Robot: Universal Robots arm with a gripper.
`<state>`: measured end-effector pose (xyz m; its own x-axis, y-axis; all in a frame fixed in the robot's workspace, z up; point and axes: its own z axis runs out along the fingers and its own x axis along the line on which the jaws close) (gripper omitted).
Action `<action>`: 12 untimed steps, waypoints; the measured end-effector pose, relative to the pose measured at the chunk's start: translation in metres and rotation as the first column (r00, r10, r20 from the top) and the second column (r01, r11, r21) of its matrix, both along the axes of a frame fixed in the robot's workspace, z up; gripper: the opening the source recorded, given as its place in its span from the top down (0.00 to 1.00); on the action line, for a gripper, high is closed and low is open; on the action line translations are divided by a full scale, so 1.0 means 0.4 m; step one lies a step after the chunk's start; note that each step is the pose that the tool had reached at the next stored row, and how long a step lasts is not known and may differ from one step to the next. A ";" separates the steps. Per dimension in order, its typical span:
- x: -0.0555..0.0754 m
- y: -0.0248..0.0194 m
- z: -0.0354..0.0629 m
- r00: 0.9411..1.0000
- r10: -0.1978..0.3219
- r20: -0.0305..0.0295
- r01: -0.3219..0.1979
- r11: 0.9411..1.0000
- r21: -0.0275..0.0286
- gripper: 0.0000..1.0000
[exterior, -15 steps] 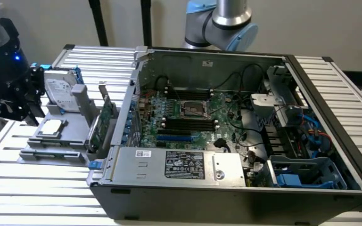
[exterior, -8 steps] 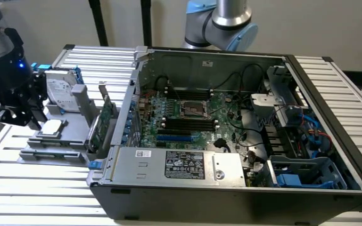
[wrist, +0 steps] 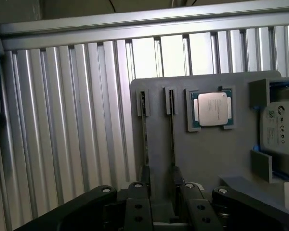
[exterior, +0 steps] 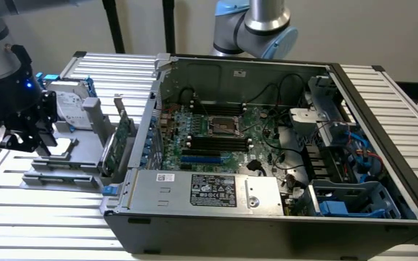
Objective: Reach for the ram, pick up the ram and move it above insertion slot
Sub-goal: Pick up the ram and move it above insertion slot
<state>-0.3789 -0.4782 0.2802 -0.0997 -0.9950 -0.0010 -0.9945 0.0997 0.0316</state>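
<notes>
My gripper [wrist: 162, 211] is open and hovers just above a grey parts holder [wrist: 207, 154]. Two thin strips stand on edge in the holder's narrow slots. I take them for the ram seen edge-on: one [wrist: 172, 130] runs into the gap between my fingers, the other [wrist: 145, 134] runs toward one finger [wrist: 137, 207]. Nothing is gripped. In the exterior view the gripper [exterior: 36, 142] hangs over the holder [exterior: 63, 163] at that view's left, outside the open computer case. The black insertion slots [exterior: 216, 144] lie on the motherboard inside the case.
On the holder also sit a processor chip [wrist: 212, 108], a silver hard drive [exterior: 71, 103] and an upright green expansion card [exterior: 125, 133]. The case wall [exterior: 147, 125] stands between holder and motherboard. A second arm [exterior: 256, 27] is behind the case. Cables and a power supply [exterior: 209, 190] crowd the case.
</notes>
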 end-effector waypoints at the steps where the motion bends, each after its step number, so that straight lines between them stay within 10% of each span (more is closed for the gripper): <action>1: 0.000 -0.001 -0.004 1.000 0.000 0.000 0.000 1.000 0.000 0.69; 12: 0.000 -0.013 -0.054 1.000 0.000 0.000 0.000 1.000 0.000 0.69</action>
